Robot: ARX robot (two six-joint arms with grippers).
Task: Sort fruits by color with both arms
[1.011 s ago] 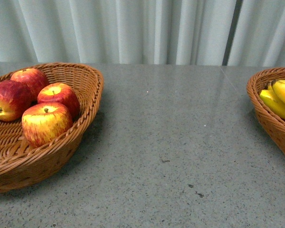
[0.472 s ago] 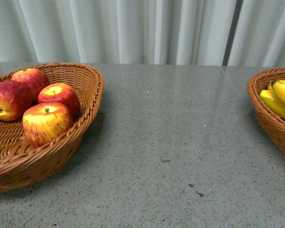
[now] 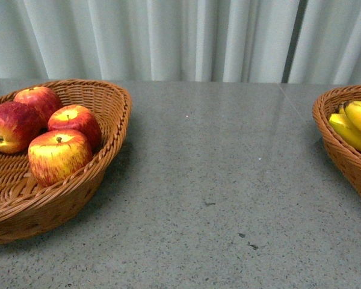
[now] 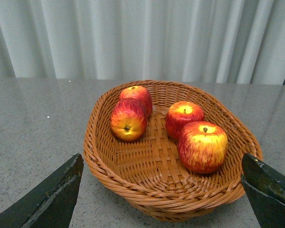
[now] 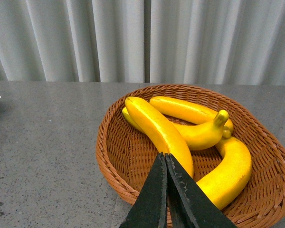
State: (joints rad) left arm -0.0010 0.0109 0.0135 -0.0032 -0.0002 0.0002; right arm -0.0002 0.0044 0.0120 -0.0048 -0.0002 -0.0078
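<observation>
4 apples (image 4: 202, 146) sit in the left wicker basket (image 4: 133, 178), bananas (image 5: 159, 130) in the right basket (image 5: 109, 156). Left end effector (image 4: 164, 192) gapes wide; right end effector (image 5: 166, 190) is pinched closed, empty. Glossy apples look slippery: grip across the middle.

No legible text, label, brand, number or sign appears on any surface in the front view, the left wrist view or the right wrist view.
</observation>
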